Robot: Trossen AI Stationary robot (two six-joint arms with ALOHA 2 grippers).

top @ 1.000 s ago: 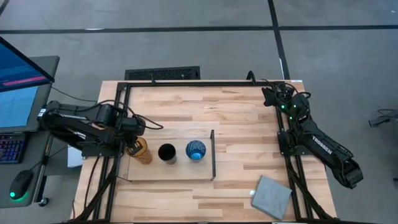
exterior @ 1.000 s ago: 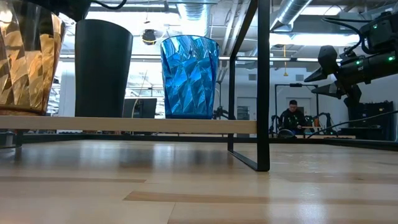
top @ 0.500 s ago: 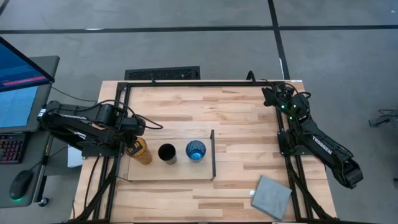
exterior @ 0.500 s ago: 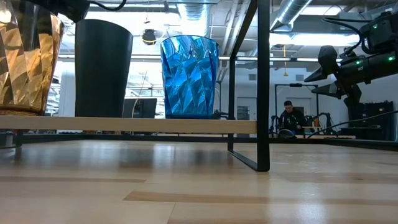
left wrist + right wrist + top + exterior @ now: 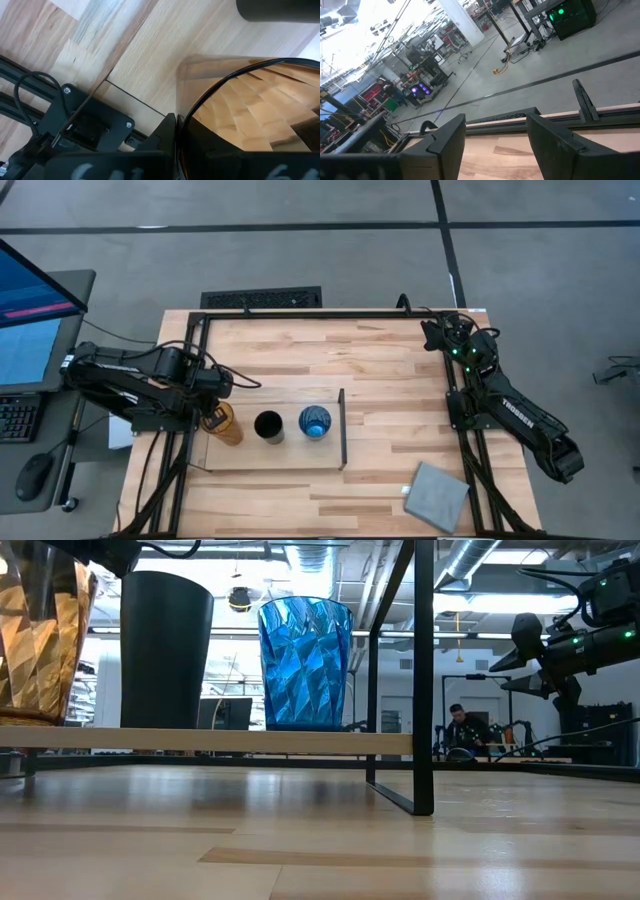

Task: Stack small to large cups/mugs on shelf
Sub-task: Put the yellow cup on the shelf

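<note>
Three cups stand in a row on the shelf (image 5: 300,458): the orange tumbler (image 5: 224,422) at the open end, the black cup (image 5: 268,425) in the middle, and the blue cup (image 5: 314,421) nearest the thin dark upright wall (image 5: 343,428). The left gripper (image 5: 212,417) is right on the orange tumbler, and the wrist camera shows its rim pressed against a dark finger (image 5: 167,145), so the tumbler looks gripped at the lip, though the far finger is hidden. From table height the tumbler's base appears level with the shelf top, down or very nearly down. The right gripper (image 5: 432,335) waits at the far right corner of the table (image 5: 400,380), fingers spread, holding nothing. By the look of it the placing is nearly done; what's left is letting go and pulling clear. No other handleless cups show anywhere.
</note>
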